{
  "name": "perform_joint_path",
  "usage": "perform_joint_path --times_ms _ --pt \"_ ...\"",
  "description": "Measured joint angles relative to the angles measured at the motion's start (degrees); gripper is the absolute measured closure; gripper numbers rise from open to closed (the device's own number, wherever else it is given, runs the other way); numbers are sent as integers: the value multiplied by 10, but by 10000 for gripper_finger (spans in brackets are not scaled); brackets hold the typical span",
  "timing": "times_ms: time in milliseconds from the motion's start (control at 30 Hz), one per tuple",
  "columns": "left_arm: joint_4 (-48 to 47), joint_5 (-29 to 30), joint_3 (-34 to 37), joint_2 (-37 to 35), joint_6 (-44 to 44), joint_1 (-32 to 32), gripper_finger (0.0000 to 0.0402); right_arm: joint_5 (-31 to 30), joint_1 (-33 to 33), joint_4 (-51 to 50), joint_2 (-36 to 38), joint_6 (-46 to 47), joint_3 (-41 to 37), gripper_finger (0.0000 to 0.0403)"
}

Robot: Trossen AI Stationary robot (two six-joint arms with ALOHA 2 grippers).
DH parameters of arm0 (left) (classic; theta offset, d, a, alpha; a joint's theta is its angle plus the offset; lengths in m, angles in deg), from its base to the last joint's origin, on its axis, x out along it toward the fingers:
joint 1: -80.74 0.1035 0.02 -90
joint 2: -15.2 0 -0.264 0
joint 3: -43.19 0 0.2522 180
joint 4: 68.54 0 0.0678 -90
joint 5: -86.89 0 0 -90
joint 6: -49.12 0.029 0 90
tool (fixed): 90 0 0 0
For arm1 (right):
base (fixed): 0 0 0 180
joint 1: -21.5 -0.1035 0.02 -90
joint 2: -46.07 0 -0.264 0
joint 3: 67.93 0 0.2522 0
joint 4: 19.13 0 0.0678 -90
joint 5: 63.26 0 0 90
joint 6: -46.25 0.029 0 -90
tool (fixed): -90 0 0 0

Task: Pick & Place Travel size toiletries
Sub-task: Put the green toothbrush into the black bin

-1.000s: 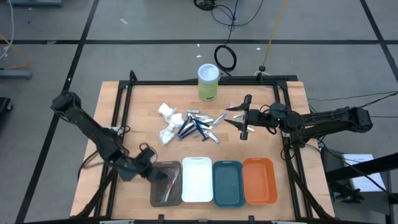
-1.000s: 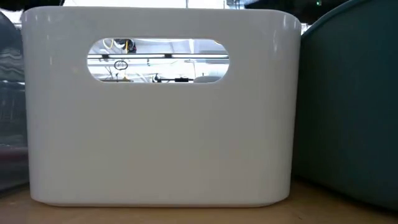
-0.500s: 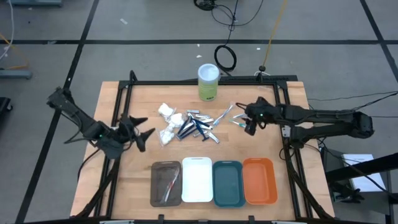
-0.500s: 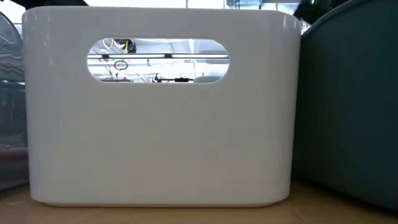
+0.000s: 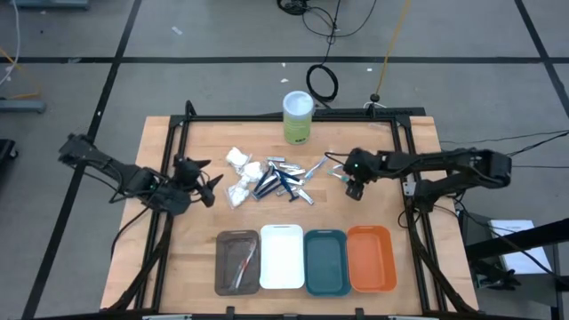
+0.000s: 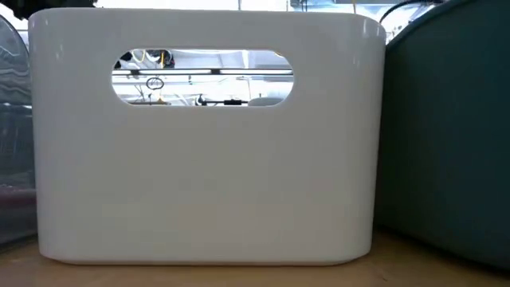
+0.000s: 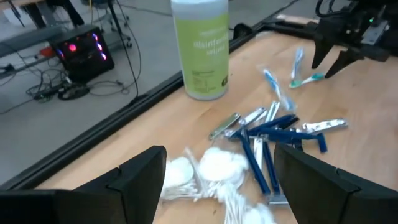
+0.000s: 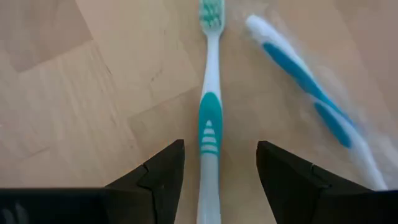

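The toiletries lie in a pile at mid table: white wads (image 5: 242, 178), dark blue razors (image 5: 271, 184), silver tools (image 7: 242, 121) and toothbrushes. My right gripper (image 5: 354, 188) points down at the pile's right end. It is open, one finger on each side of a teal-and-white toothbrush (image 8: 210, 124) lying flat on the wood, touching nothing that I can see. A blue-and-white toothbrush (image 8: 311, 87) lies beside it. My left gripper (image 5: 210, 188) hovers open left of the wads (image 7: 211, 171), facing the pile.
A green-and-white canister (image 5: 298, 116) stands behind the pile. Along the near edge sit four trays: brown (image 5: 224, 267) with a thin item inside, white (image 5: 282, 258), teal (image 5: 325, 260) and orange (image 5: 371, 258). Bare wood lies between the pile and the trays.
My left gripper has left the brown tray, gone toward the table's far and left side, and turned about until it faces the pile. My right gripper has come down and tipped from nearly level to pointing down over the teal toothbrush.
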Motion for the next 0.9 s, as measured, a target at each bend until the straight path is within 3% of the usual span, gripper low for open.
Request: perform_joint_path --times_ms 133,233,333,533,633,900 --pt "10 -9 4 7 8 16 108 1 0 11 -30 -16 1 217" --pt "69 -29 30 8 35 24 108 2 0 13 -39 -25 2 240" --pt "210 -77 74 8 98 35 108 5 0 14 -38 -27 2 278" --pt "521 -238 151 8 244 68 108 12 -1 12 -34 -29 0 378" --pt "623 -311 173 18 274 83 108 8 -1 16 -34 -33 0 383" --pt "736 -338 175 98 326 116 108 -10 -8 86 29 -42 -2 395"
